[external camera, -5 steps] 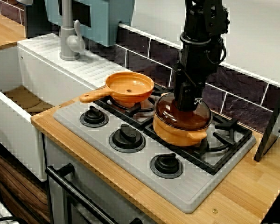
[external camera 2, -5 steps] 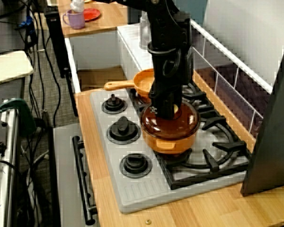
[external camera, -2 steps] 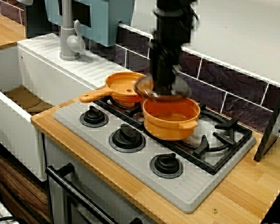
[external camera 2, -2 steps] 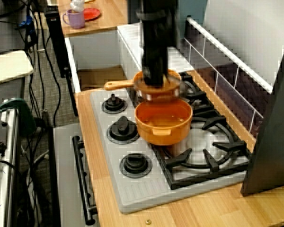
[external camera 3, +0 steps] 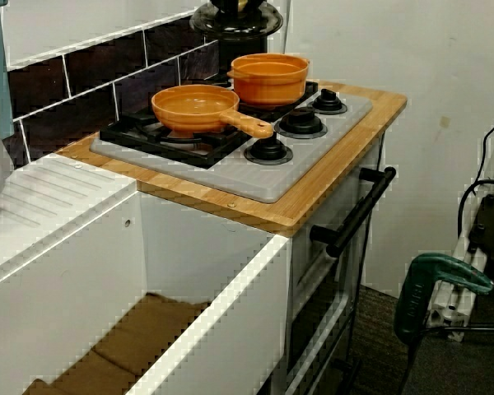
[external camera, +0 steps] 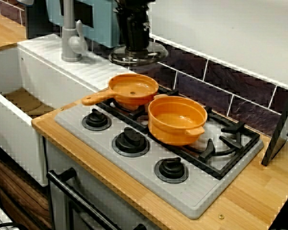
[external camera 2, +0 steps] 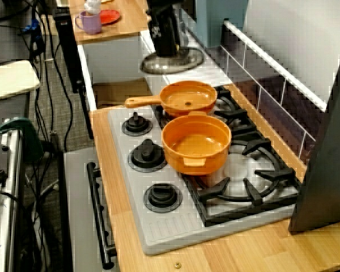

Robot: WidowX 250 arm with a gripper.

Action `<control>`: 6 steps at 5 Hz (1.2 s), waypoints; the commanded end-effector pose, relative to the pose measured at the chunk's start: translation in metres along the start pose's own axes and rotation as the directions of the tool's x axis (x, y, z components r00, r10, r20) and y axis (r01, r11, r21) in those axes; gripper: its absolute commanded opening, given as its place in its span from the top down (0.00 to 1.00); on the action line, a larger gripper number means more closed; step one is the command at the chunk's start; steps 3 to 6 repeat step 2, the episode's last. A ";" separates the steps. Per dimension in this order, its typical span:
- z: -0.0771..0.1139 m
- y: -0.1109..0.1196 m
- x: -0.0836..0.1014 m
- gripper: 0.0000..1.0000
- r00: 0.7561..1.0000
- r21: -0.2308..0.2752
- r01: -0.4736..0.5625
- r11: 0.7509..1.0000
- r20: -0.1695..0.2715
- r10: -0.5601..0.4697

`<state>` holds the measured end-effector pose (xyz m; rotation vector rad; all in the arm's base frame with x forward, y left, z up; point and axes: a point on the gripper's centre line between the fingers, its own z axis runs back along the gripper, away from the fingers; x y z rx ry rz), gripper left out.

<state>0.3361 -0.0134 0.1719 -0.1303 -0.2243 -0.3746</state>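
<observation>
Up front, the orange pot [external camera: 176, 119] sits open on the stove [external camera: 192, 191], with the orange pan [external camera: 133, 89] just behind. Above the pan, the gripper [external camera: 136, 45] pinches the glass lid [external camera: 138, 55] from the top, high in the air. If the pinch slips, the lid could fall and break.

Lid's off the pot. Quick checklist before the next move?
1. Grip: pincer shut on the glass lid; its fingertips are hard to make out: ok.
2. Lid level: ok in the view from the stove front.
3. Lid clear of orange pot: ok, the pot stands open on its burner.
4. Clear of orange pan: ok, the lid is above it, apart.
5. Clear of faucet: ok, a gap shows.
6. Lid height over drainboard: cannot tell.
</observation>
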 end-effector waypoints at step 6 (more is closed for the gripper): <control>-0.007 0.012 -0.020 1.00 0.999 0.117 -0.038 0.992 0.034 0.034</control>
